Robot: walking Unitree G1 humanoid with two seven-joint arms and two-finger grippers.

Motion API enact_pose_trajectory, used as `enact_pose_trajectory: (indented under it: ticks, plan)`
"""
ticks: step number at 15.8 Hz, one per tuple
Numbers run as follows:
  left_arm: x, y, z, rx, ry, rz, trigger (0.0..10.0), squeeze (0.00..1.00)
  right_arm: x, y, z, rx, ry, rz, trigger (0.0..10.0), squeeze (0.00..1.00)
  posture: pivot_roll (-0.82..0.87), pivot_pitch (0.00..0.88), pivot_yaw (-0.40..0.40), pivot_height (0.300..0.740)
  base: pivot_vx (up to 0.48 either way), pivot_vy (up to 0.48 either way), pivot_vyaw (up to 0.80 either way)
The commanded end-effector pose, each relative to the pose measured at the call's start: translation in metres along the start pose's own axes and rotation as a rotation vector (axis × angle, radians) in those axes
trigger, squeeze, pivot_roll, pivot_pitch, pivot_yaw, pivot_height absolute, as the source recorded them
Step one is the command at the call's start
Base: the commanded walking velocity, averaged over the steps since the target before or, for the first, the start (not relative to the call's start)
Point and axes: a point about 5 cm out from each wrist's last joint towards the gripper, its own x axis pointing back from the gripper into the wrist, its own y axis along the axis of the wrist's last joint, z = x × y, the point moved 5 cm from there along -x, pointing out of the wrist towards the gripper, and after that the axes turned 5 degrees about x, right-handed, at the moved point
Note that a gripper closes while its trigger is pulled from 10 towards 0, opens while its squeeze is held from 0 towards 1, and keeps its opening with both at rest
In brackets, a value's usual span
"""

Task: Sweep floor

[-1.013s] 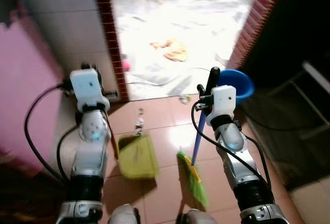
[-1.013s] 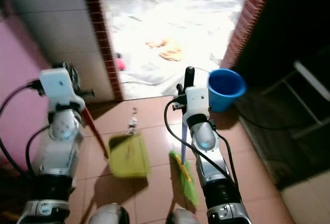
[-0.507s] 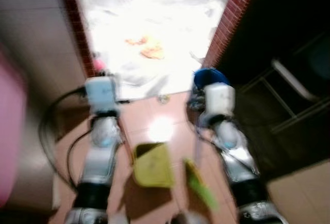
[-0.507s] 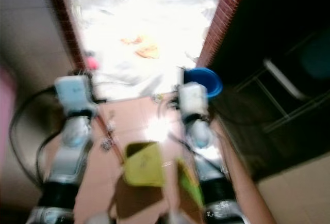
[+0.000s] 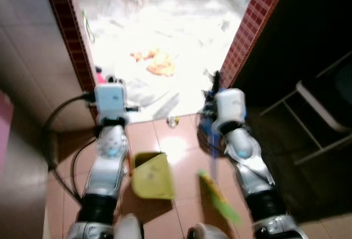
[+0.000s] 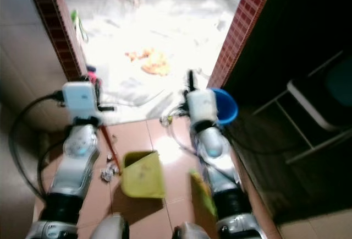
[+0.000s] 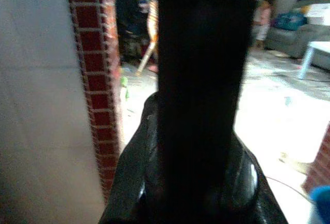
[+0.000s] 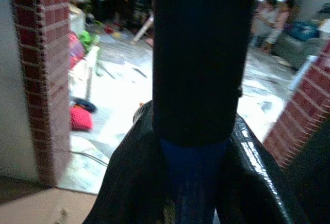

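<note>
On the tiles: one dustpan (image 5: 152, 175), one broom (image 5: 217, 192).

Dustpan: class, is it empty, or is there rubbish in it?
Empty as far as shows: the yellow dustpan's inside looks plain, and crumpled litter lies on the tiles beside it. Blur could hide small bits.
</note>
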Motion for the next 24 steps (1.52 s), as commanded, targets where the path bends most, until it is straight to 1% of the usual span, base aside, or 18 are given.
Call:
enact_pose_trajectory:
  ticks: [1, 3, 5, 6, 8, 9, 11, 13, 14, 16, 17, 18, 19, 20, 21, 22, 23, 24]
  plan:
    - [-0.003, 0.017, -0.01, -0.046, -0.034, -0.07, 10.0, 0.0, -0.003, 0.014, -0.011, -0.002, -0.028, -0.058, 10.0, 0.0, 0.0, 0.045, -0.04, 0.731, 0.469, 0.0, 0.77]
    - [-0.004, 0.016, -0.01, -0.072, -0.033, -0.073, 10.0, 0.0, -0.004, 0.014, -0.011, -0.013, -0.034, -0.064, 10.0, 0.0, 0.0, 0.037, -0.035, 0.731, 0.469, 0.0, 0.65]
    - [-0.004, 0.011, -0.008, -0.1, -0.025, -0.055, 10.0, 0.0, -0.007, 0.016, -0.011, -0.027, -0.044, -0.072, 10.0, 0.0, 0.01, 0.027, -0.025, 0.731, 0.401, 0.0, 0.0]
    - [-0.004, 0.01, -0.006, -0.123, 0.001, -0.06, 10.0, 0.0, -0.008, 0.017, -0.01, -0.037, -0.048, -0.079, 10.0, 0.0, 0.01, 0.027, -0.017, 0.731, 0.0, 0.0, 0.0]
    - [-0.003, 0.003, -0.004, -0.149, -0.005, -0.029, 10.0, 0.0, -0.011, 0.021, -0.008, -0.044, -0.051, -0.097, 10.0, 0.0, 0.02, 0.023, -0.004, 0.731, 0.0, 0.0, 0.0]
    - [0.0, 0.001, -0.002, -0.158, -0.013, -0.024, 10.0, 0.0, -0.012, 0.021, -0.007, -0.051, -0.053, -0.101, 10.0, 0.0, 0.03, 0.02, 0.002, 0.731, 0.0, 0.0, 0.0]
    - [0.012, -0.009, 0.005, -0.189, -0.022, 0.004, 10.0, 0.0, -0.016, 0.021, 0.003, -0.066, -0.047, -0.105, 10.0, 0.0, 0.06, 0.0, -0.014, 0.731, 0.0, 0.0, 0.0]
    - [0.014, -0.012, 0.004, -0.167, -0.035, 0.013, 10.0, 0.0, -0.021, 0.027, 0.008, -0.076, -0.032, -0.118, 10.0, 0.0, 0.08, 0.0, -0.039, 0.731, 0.0, 0.0, 0.0]
    - [0.011, -0.009, 0.002, -0.152, -0.042, 0.006, 10.0, 0.0, -0.024, 0.027, 0.009, -0.075, -0.021, -0.12, 10.0, 0.0, 0.11, 0.0, -0.059, 0.731, 0.0, 0.0, 0.0]
    - [0.004, -0.004, 0.003, -0.128, -0.026, -0.008, 10.0, 0.0, -0.03, 0.025, 0.01, -0.082, -0.02, -0.107, 10.0, 0.0, 0.12, 0.0, -0.06, 0.731, 0.0, 0.0, 0.0]
    - [0.001, -0.002, 0.005, -0.13, -0.021, -0.009, 10.0, 0.0, -0.031, 0.028, 0.012, -0.091, -0.027, -0.118, 10.0, 0.0, 0.11, 0.0, -0.038, 0.731, 0.0, 0.0, 0.0]
    - [0.002, -0.003, 0.004, -0.128, -0.028, -0.004, 10.0, 0.0, -0.03, 0.029, 0.013, -0.102, -0.034, -0.124, 10.0, 0.0, 0.11, 0.0, -0.023, 0.731, 0.0, 0.0, 0.0]
    - [0.004, -0.004, 0.003, -0.132, -0.047, 0.002, 10.0, 0.0, -0.028, 0.03, 0.015, -0.115, -0.045, -0.131, 10.0, 0.0, 0.11, 0.0, 0.004, 0.731, 0.0, 0.0, 0.0]
    - [0.007, -0.005, -0.001, -0.139, -0.088, 0.012, 10.0, 0.0, -0.025, 0.026, 0.018, -0.13, -0.057, -0.129, 10.0, 0.0, 0.11, 0.0, 0.021, 0.731, 0.0, 0.0, 0.0]
    - [0.009, -0.006, -0.002, -0.14, -0.101, 0.016, 10.0, 0.0, -0.024, 0.025, 0.019, -0.133, -0.06, -0.127, 10.0, 0.0, 0.11, 0.0, 0.025, 0.731, 0.0, 0.0, 0.0]
    - [0.014, -0.008, -0.006, -0.134, -0.139, 0.029, 10.0, 0.0, -0.021, 0.021, 0.017, -0.15, -0.09, -0.115, 10.0, 0.0, 0.12, 0.0, 0.057, 0.731, 0.0, 0.0, 0.0]
    - [0.018, -0.009, -0.009, -0.123, -0.169, 0.038, 10.0, 0.0, -0.019, 0.021, 0.011, -0.16, -0.125, -0.117, 10.0, 0.0, 0.1, 0.0, 0.083, 0.731, 0.0, 0.0, 0.0]
    - [0.017, -0.01, -0.015, -0.135, -0.203, 0.036, 10.0, 0.0, -0.018, 0.019, 0.002, -0.149, -0.157, -0.118, 10.0, 0.0, 0.08, 0.0, 0.109, 0.731, 0.0, 0.0, 0.0]
